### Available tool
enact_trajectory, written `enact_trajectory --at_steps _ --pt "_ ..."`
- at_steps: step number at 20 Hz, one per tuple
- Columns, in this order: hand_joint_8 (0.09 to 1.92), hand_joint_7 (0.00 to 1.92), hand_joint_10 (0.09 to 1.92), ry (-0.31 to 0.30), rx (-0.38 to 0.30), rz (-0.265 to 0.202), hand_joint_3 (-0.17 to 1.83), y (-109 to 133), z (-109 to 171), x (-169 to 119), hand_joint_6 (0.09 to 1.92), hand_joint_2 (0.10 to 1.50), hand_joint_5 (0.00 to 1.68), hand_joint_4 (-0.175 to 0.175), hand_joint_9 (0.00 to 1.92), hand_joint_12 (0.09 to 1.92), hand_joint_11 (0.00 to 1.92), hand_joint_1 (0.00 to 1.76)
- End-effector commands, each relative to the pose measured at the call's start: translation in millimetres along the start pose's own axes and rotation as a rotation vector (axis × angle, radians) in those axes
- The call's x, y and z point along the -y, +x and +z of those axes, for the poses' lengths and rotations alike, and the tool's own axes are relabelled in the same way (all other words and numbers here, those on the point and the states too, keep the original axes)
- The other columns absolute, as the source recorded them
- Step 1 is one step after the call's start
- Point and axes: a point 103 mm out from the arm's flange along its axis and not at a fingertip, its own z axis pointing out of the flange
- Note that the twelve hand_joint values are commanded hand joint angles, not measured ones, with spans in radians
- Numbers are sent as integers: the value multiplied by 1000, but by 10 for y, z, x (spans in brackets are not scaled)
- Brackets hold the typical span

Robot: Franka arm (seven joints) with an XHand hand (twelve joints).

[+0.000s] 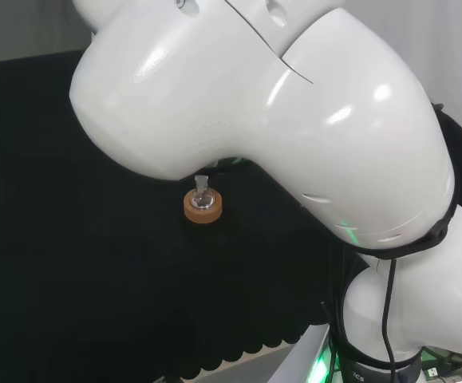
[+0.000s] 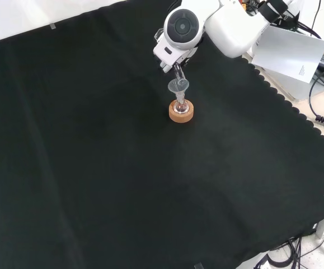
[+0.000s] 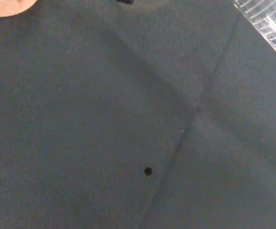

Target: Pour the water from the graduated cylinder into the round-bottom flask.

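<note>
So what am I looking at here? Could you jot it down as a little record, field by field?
surface: black cloth over the bench
stand: cork ring on the cloth
flask: clear round-bottom flask sitting in the cork ring, neck up
funnel: clear funnel standing in the flask's neck, front view
arm: white link with round grey cap just above the funnel, front view
water in flask: too clear to tell

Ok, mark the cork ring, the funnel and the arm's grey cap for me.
cork ring (image 2: 181, 114), front view, on its outer wall.
funnel (image 2: 178, 86), front view, on its wide mouth.
grey cap (image 2: 183, 26), front view, on its round face.
</note>
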Motion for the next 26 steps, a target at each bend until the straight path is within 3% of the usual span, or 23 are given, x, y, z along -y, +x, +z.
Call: enact_trajectory --at_steps 1,4,8,12,17,26 --pt "829 1108 87 -1 6 4 0 45 -22 -14 855 1065 1074 -175 1508 707 1274 1276" --pt "830 1108 87 -19 -19 -1 1 -17 13 -4 855 1065 1074 -175 1508 707 1273 1276" --pt "831 1107 87 -48 -109 1 1 -236 143 41 856 1065 1073 -175 1508 707 1273 1276" --pt "832 1107 87 -79 -272 -17 1 -379 204 65 857 1066 1073 -175 1508 707 1272 1276" --pt "836 1104 87 -170 -455 -83 1 -430 192 95 861 1067 1071 -175 1503 707 1271 1276" --pt "864 1086 87 -295 -579 -123 3 -428 121 50 886 1073 1055 -175 1490 710 1259 1273"
